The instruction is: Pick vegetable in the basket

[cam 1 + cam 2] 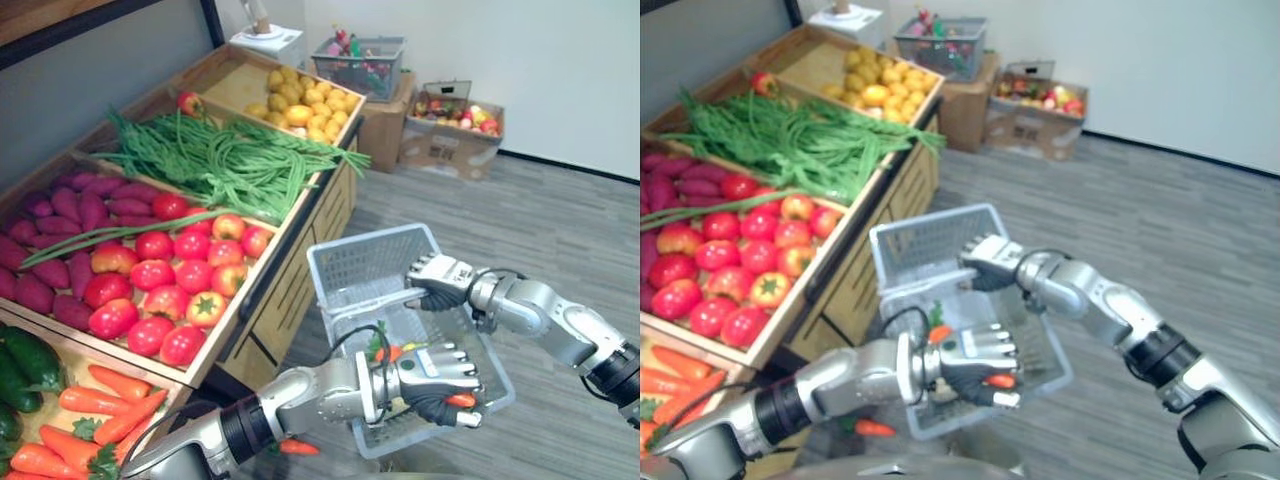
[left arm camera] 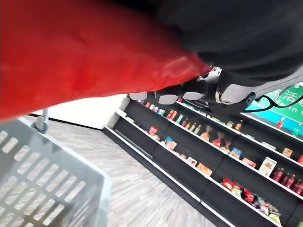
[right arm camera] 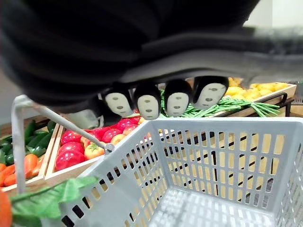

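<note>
As it hangs over the near part of a grey plastic basket point(image 1: 362, 262), the robot's left hand point(image 1: 432, 378) grips a carrot point(image 1: 461, 400), fingers curled round it so that the orange tip pokes out on the right and the green leafy top on the left. The right hand point(image 1: 440, 280) reaches in from the right and is closed round the basket's thin handle point(image 3: 61, 122), holding the basket above the grey wood-look floor point(image 1: 560, 220) just to the right of a wooden produce stand point(image 1: 290, 270). A second carrot point(image 1: 298, 447) lies on the floor beneath the left arm. On the stand, red tomatoes point(image 1: 165, 275) fill the compartment nearest the basket, with purple sweet potatoes point(image 1: 70, 205) to their left and a heap of long green beans point(image 1: 220, 160) behind them. Yellow fruit point(image 1: 305, 100) sits in the far compartment, while loose carrots point(image 1: 100, 400) and dark green cucumbers point(image 1: 25, 365) occupy the near left corner. Cardboard boxes point(image 1: 450, 145) of mixed produce stand against the far wall
</note>
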